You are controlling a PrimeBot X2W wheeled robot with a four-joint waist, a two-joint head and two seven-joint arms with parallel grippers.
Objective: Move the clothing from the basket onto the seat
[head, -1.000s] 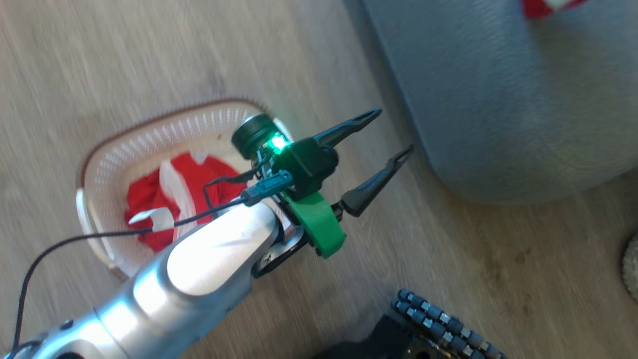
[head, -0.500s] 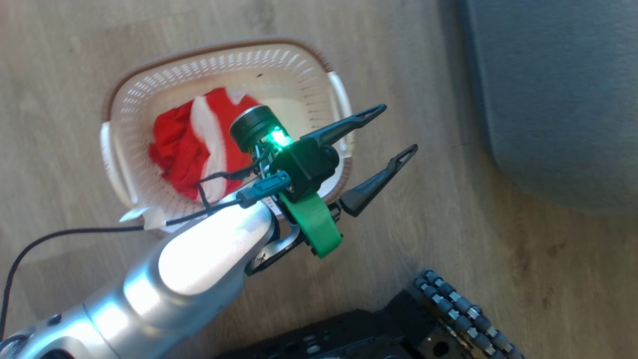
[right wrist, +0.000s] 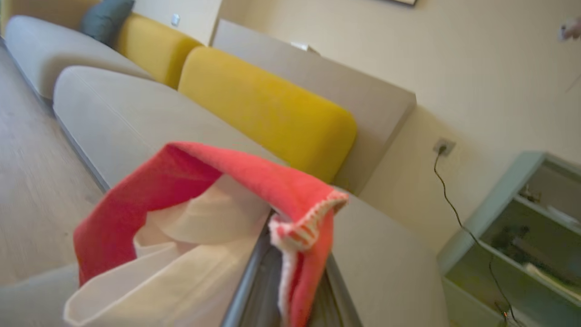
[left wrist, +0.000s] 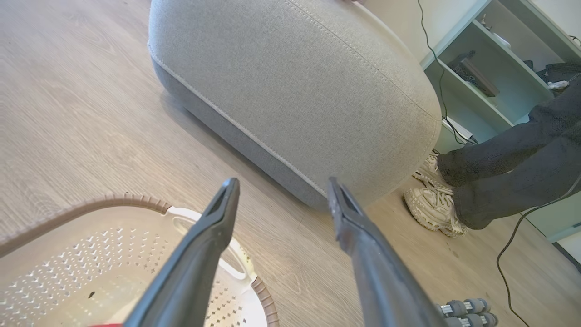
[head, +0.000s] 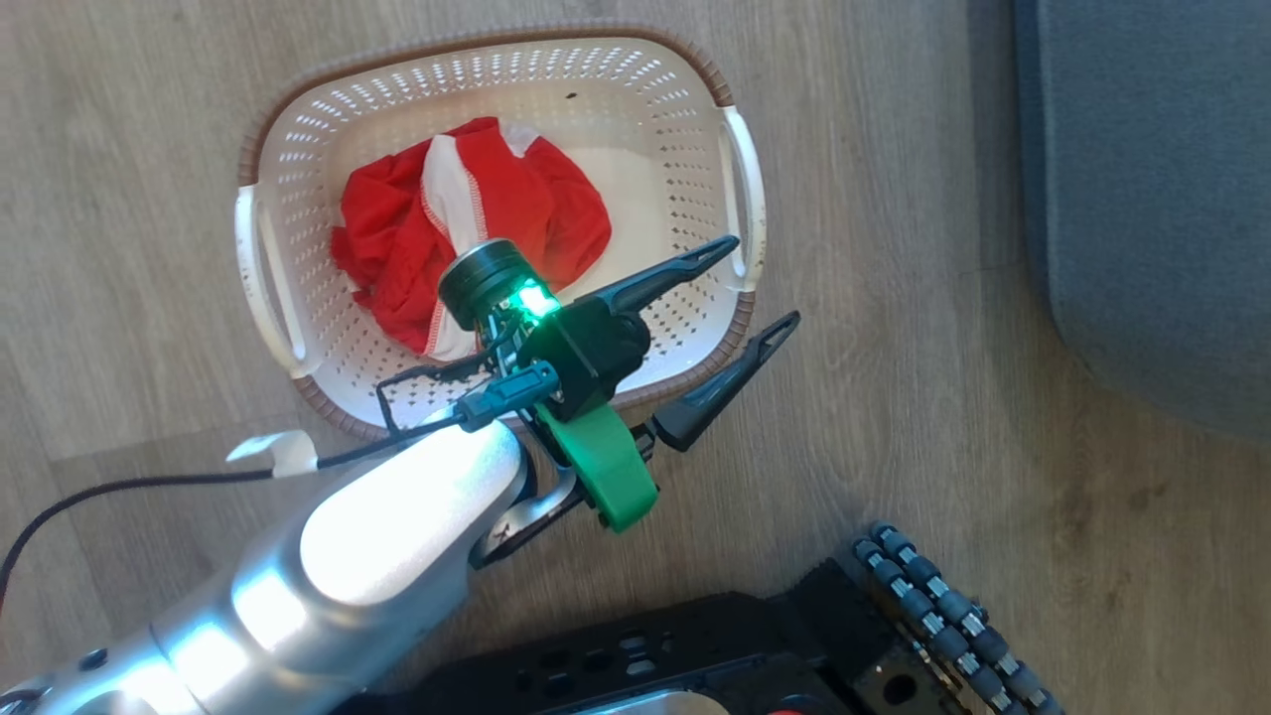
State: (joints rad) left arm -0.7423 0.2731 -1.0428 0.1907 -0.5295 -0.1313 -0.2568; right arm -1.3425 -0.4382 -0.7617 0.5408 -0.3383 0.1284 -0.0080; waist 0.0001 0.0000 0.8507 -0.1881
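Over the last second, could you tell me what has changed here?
The head camera swung, shifting the whole view. The left gripper, open and empty throughout, came back from over the floor to the right rim of the basket. The clothing in it stayed put.

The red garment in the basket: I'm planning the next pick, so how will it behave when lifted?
Probably floppy: the red garment lies crumpled in soft folds. Likely light, since the fabric looks thin. It may drape and sag from one pinch, as a similar piece does over the right end effector.
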